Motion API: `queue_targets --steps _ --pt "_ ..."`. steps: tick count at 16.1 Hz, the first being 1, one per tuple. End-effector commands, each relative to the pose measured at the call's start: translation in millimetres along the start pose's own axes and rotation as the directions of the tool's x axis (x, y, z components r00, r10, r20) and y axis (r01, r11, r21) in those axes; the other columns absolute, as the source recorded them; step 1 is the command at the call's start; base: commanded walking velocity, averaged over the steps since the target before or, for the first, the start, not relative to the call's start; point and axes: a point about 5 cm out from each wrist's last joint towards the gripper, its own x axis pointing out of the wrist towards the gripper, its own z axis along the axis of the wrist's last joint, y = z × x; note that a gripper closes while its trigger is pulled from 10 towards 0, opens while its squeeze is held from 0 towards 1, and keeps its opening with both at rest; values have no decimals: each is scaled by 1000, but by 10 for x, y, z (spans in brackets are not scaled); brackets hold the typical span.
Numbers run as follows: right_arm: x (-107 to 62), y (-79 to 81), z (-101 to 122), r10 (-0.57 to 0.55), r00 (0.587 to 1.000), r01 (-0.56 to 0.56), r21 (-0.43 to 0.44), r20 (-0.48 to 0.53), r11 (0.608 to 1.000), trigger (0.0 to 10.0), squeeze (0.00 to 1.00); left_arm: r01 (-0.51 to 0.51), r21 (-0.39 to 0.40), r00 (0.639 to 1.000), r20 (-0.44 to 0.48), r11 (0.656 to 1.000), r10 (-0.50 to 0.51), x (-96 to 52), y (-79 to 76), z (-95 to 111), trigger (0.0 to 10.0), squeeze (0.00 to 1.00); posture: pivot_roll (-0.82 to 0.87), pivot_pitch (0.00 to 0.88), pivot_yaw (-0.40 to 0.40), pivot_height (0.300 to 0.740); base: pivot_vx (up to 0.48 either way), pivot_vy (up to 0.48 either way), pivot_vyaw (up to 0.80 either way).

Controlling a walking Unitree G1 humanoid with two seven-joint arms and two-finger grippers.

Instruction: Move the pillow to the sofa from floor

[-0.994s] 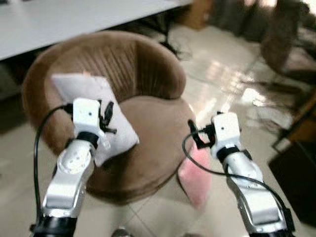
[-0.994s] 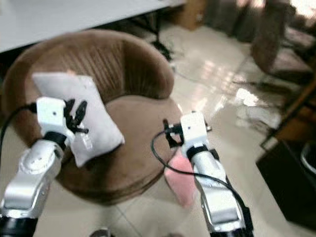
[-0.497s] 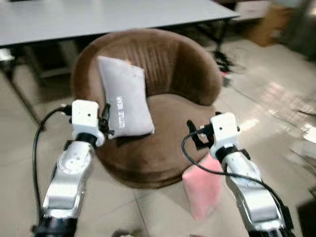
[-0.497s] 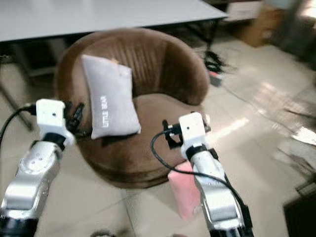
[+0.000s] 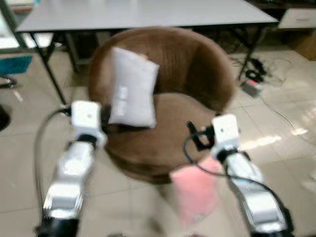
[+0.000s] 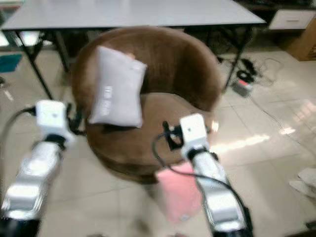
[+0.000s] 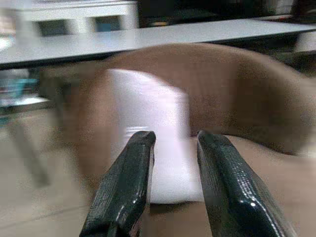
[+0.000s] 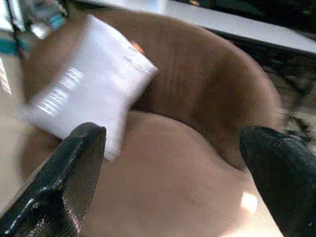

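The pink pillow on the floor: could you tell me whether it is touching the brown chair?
Cannot tell. In the left eye view the pink pillow overlaps the brown chair's front base, but blur hides contact.

Motion blur smears the grey pillow's (image 6: 117, 89) lettering — the pink pillow (image 5: 195, 190) sits half behind the right arm.

every view is smeared by motion blur, worst on the brown chair in the left wrist view. even indoor daylight; bright glare streaks the glossy floor (image 5: 276, 140) on the robot's right. deep shade lies under the table (image 6: 133, 12). the white pillow (image 7: 148, 133) looks overexposed, its lettering unreadable.
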Motion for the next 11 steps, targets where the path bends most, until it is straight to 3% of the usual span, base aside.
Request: queue_targets --steps 1,11 --pt "6 20 53 9 1000 -9 -4 28 1000 10000 0 -11 21 1000 11 1000 11 -3 54 28 10000 0 -45 16 -3 740 0 -480 413" --pt "20 49 68 43 998 -42 -23 40 999 10000 0 -33 24 999 21 999 33 -21 77 16 10000 0 -49 14 -12 740 0 -480 800"
